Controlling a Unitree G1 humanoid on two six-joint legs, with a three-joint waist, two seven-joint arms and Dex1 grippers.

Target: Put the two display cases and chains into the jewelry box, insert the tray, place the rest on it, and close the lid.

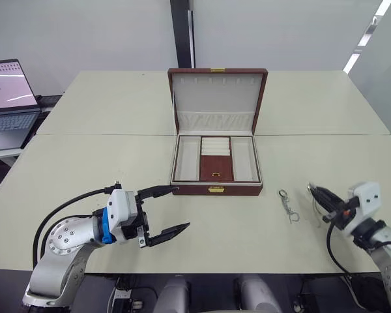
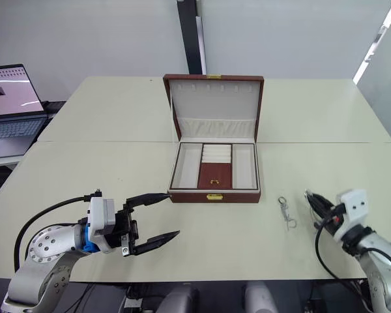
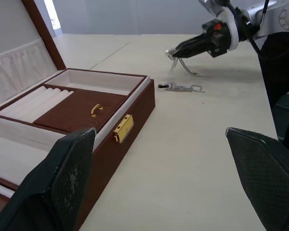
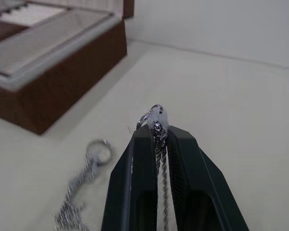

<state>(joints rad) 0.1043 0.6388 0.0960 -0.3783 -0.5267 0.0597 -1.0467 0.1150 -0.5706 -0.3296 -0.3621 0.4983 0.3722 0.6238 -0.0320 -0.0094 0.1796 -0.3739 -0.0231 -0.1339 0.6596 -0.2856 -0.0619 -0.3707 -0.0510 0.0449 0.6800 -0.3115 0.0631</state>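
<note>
The brown jewelry box (image 1: 215, 190) stands open at mid-table, its lid (image 1: 216, 98) upright. A brown tray (image 1: 216, 168) with a brass handle sits in its middle section. One silver chain (image 1: 288, 205) lies on the table right of the box. My right gripper (image 4: 159, 131) hovers just right of that chain and is shut on a second thin chain (image 4: 157, 115), which hangs from its tips (image 3: 183, 65). My left gripper (image 1: 181, 207) is open, low over the table at the box's front left corner, holding nothing. The display cases are out of view.
A laptop (image 1: 10, 104) stands open on a side table at the far left. A seam crosses the tabletop behind the box. Bare tabletop (image 1: 247, 228) stretches in front of the box between the two arms.
</note>
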